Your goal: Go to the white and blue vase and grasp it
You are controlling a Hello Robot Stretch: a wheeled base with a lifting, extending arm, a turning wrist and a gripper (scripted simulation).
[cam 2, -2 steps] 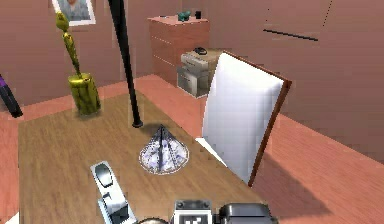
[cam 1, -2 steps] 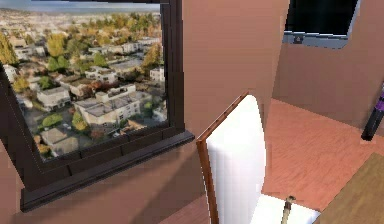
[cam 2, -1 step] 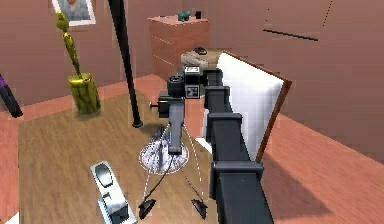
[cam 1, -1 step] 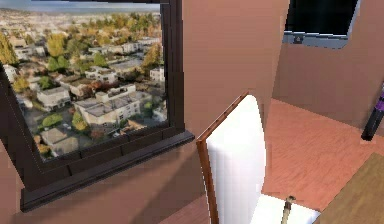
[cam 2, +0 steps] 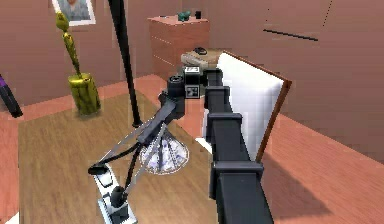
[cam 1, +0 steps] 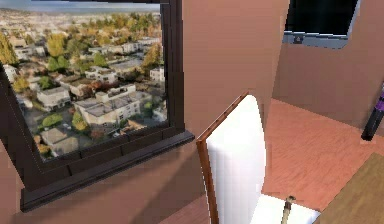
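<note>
Wall and a dark-framed window (cam 1: 90, 90) are right ahead of me, with a white chair (cam 1: 235, 160) close in front. There's open floor (cam 1: 320, 140) beyond it, toward the forward view's right. Out to the side, my arm (cam 2: 240, 170) reaches over the desk (cam 2: 50, 150). My gripper (cam 2: 120, 165) is by a pale flared thing (cam 2: 165, 155) standing on the desk. That's the white and blue vase, and I'm not holding anything. A gold statue (cam 2: 78, 80) and a dark pole (cam 2: 125, 50) crowd the desk's far edge, with a dresser (cam 2: 180, 40) behind.
</note>
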